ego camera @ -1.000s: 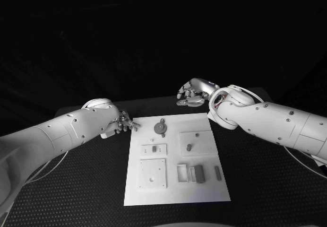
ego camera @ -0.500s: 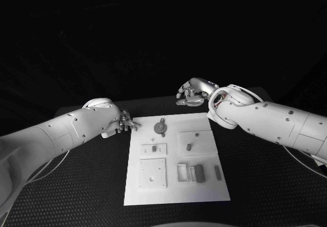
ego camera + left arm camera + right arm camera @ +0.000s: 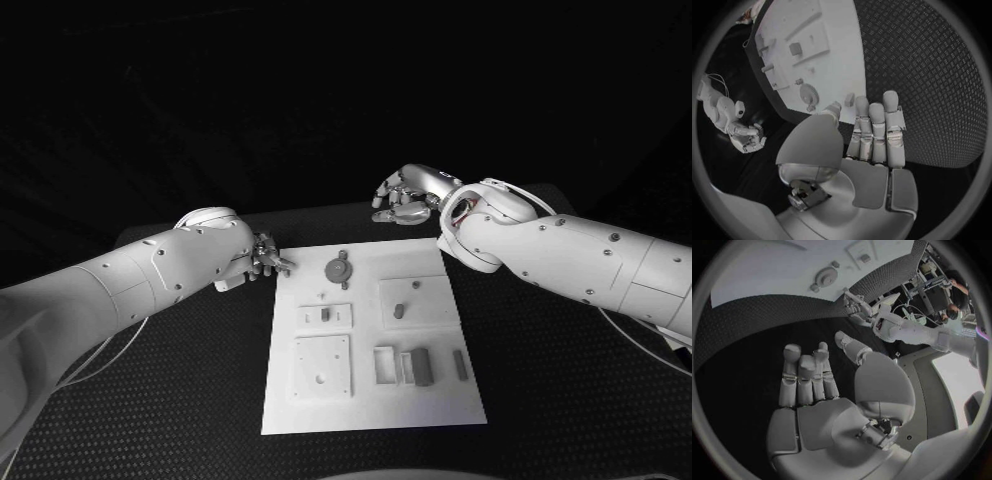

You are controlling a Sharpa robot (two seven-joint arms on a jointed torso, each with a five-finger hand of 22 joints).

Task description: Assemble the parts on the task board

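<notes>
The white task board (image 3: 372, 400) lies in the middle of the table, also seen as the board (image 3: 839, 55) and the board (image 3: 761, 275). A round grey part (image 3: 338, 269) sits near its far edge, shown too as the round part (image 3: 808, 91) and the round part (image 3: 825, 276). Small pegs and bars (image 3: 408, 367) stand in its blocks. My left hand (image 3: 264, 258) hovers at the board's far left corner, fingers (image 3: 876, 130) straight, holding nothing. My right hand (image 3: 407, 197) hangs beyond the far edge, fingers (image 3: 804, 375) loosely bent, palm empty.
Black textured matting (image 3: 159, 400) covers the table on both sides of the board. A small pale piece (image 3: 849, 99) lies on the board by its edge, close to my left fingertips. Both forearms reach in over the table's sides.
The right hand's fingers have not shifted. The left hand, the board and its parts stay where they were.
</notes>
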